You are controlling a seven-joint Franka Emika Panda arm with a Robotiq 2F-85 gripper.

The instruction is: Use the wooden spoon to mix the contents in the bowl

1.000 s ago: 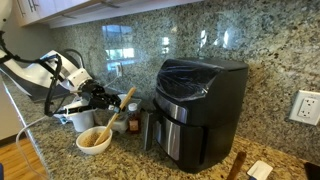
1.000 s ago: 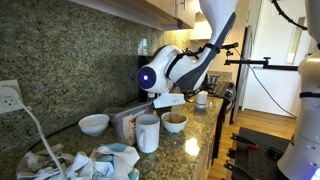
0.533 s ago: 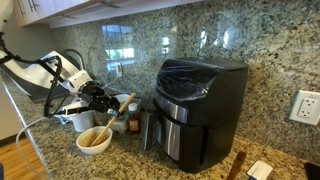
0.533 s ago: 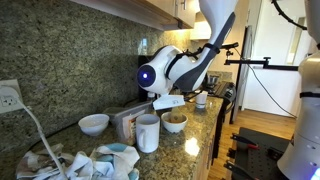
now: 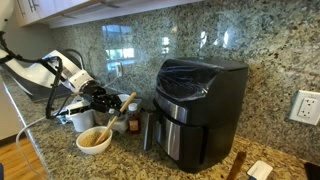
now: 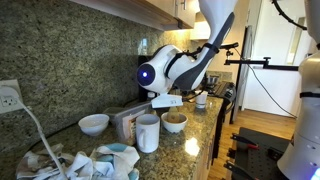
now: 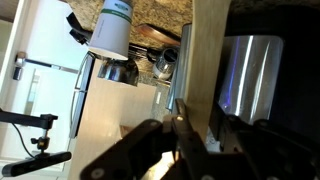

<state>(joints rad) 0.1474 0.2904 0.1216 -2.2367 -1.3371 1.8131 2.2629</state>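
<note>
Tool (image 5: 103, 98) in an exterior view is closed on the wooden spoon (image 5: 126, 100), held tilted, its lower end in the bowl (image 5: 94, 143) on the worktop (image 5: 128, 162); contents (image 5: 94, 137) tan, heaped inside. In an exterior view, bowl (image 6: 174, 124) stands near white mug (image 6: 147, 133). Wrist view: spoon handle (image 7: 205, 60) clamped between dark fingers (image 7: 140, 150).

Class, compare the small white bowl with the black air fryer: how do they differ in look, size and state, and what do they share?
Colour: the bowl is white; the air fryer is black with a silvery front. Size: the bowl is low and small; the air fryer stands far taller and bulkier. State: the bowl is open-topped and holds tan contents; the air fryer looks closed. Shared: both stand on the speckled counter.
</note>
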